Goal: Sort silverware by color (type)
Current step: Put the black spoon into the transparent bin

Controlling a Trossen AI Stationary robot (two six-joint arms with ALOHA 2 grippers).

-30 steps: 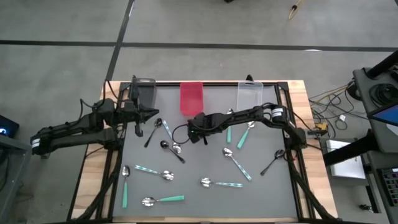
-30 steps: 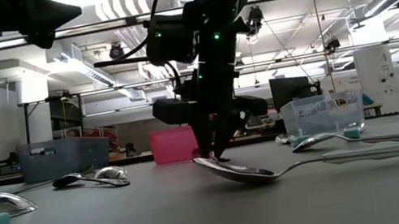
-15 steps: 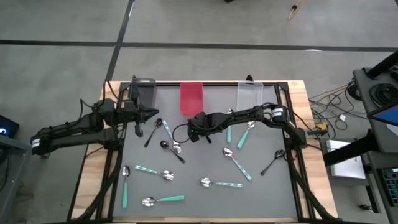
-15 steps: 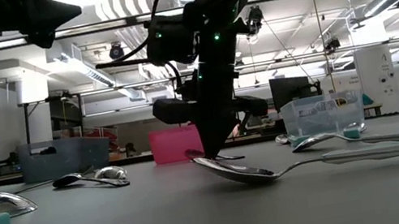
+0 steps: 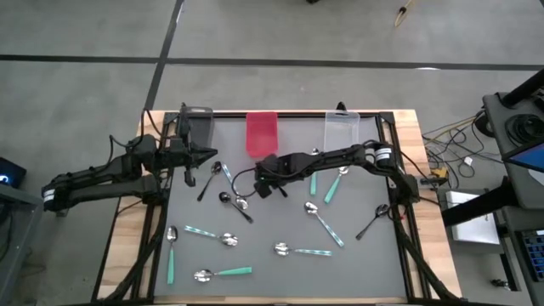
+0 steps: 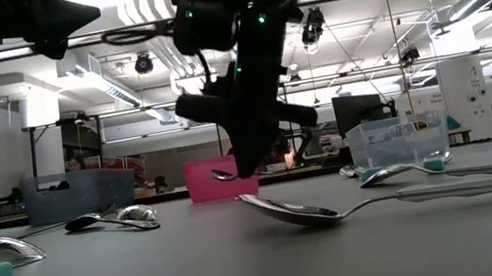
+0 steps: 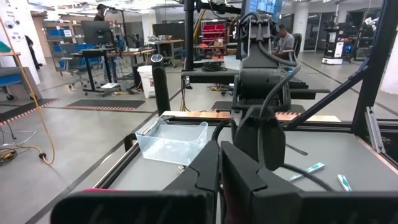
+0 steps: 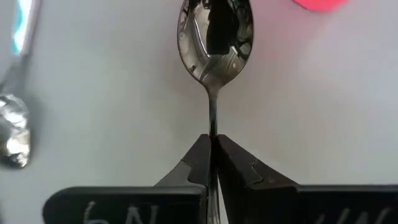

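My right gripper (image 5: 262,184) hangs over the table's middle, in front of the red bin (image 5: 262,133), shut on a shiny spoon (image 8: 214,31). The spoon's bowl (image 6: 224,174) juts out past the fingertips and its handle shows behind them. Other spoons lie flat on the grey mat: teal-handled ones (image 5: 223,272) (image 5: 333,185), pale patterned ones (image 5: 303,250) (image 5: 212,235) and black ones (image 5: 372,221) (image 5: 234,204). My left gripper (image 5: 212,155) waits shut and level at the left, beside the dark bin (image 5: 197,127). My right gripper pinches the spoon's thin neck (image 8: 212,127), just behind the bowl, between its two fingertips. The fingers slant down from above and the spoon lies roughly level across them, its handle going back between them. The spoon is lifted clear of the mat, bowl foremost.
A clear bin (image 5: 342,129) stands at the far right, next to the red and dark bins along the far edge. A black cable (image 5: 242,178) loops beside my right gripper. One spoon (image 6: 300,212) lies close to the low camera. Open mat lies at the near middle.
My right gripper has shut on the spoon at the mat and then risen, tipping slightly. The spoon has come up off the mat with it, its bowl now clear of the surface.
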